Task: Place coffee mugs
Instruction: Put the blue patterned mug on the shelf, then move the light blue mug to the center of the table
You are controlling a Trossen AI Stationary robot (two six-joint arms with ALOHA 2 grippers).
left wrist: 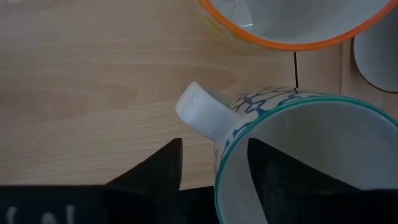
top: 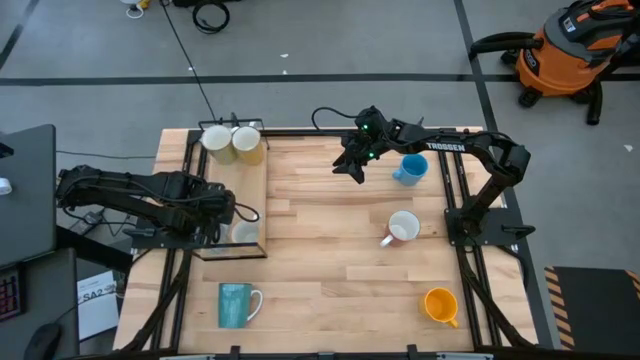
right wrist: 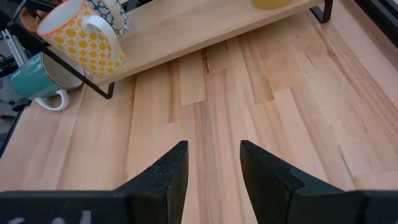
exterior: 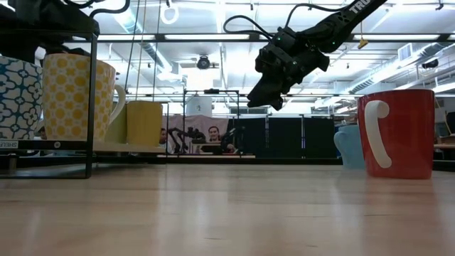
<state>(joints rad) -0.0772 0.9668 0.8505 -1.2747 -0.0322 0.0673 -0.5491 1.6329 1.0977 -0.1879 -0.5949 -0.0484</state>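
We see a blue-and-white patterned mug (left wrist: 292, 134) with a teal rim and white handle standing on the wooden shelf (top: 252, 190), just beside a yellow-dotted, orange-rimmed mug (left wrist: 292, 25). Our left gripper (left wrist: 214, 165) straddles its wall, fingers parted, not squeezing. Our right gripper (right wrist: 213, 168) hovers half-open and empty over the table (top: 330, 280).

Pale wooden table (top: 320, 260) framed by black metal rails. Raised wooden shelf (top: 252, 195) on a thin black frame along one side. Orange shop vacuum (top: 570, 50) standing on the grey floor beyond a far corner, well apart. Black cable (top: 210, 15) coiled on the floor. Dark screens (exterior: 284, 146) behind the table.
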